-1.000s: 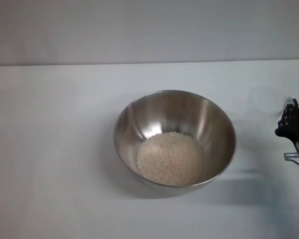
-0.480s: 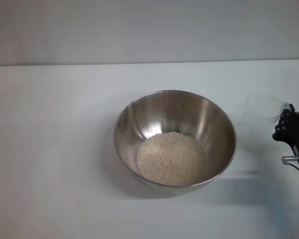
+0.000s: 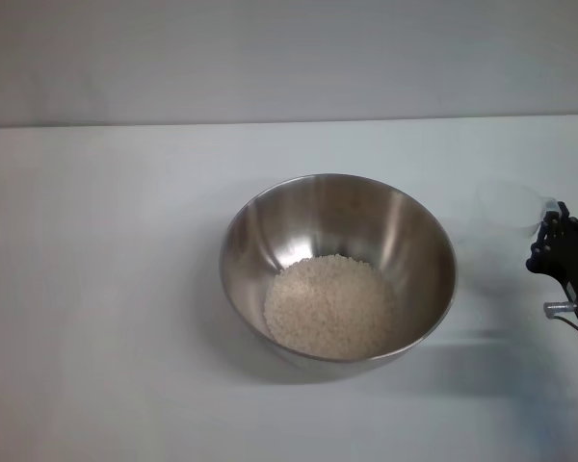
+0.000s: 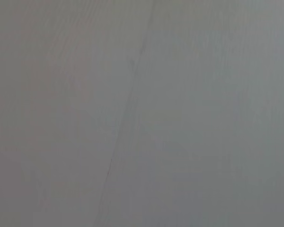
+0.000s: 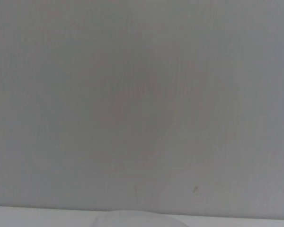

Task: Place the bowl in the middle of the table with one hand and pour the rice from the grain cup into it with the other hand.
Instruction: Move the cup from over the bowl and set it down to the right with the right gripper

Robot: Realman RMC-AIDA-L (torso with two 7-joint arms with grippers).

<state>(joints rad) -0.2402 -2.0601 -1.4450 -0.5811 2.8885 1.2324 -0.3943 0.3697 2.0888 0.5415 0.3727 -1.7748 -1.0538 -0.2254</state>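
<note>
With the pour apparently done, the plain white flat tabletop [image 3: 106, 289] carries a large round shiny stainless-steel bowl [image 3: 270, 231] sitting upright about dead centre of the head view. Inside it, a heap of small off-white rice grains [image 3: 329, 306] lies toward the bowl's 6 o'clock side, reaching a little up that wall.

At roughly 3 o'clock from the bowl, well apart from its rim, is the small clear frosted plastic grain cup [image 3: 511, 205], faint against the white top. It looks empty and roughly upright, mouth up, though whether it stands on the table or hangs just above it can't be told.

The right gripper [image 3: 559, 241] is the black part at the view's right edge, at about 4 o'clock from the cup and touching it. Its fingers are closed on the cup's edge. The right wrist view shows only blank wall and a pale curved edge at its border.

Key relation: the cup lies at about 10 o'clock from the right gripper, and only the right arm is near it.

Left gripper is not visible; its wrist view shows only a blank grey surface.

Judgement: task near complete.
</note>
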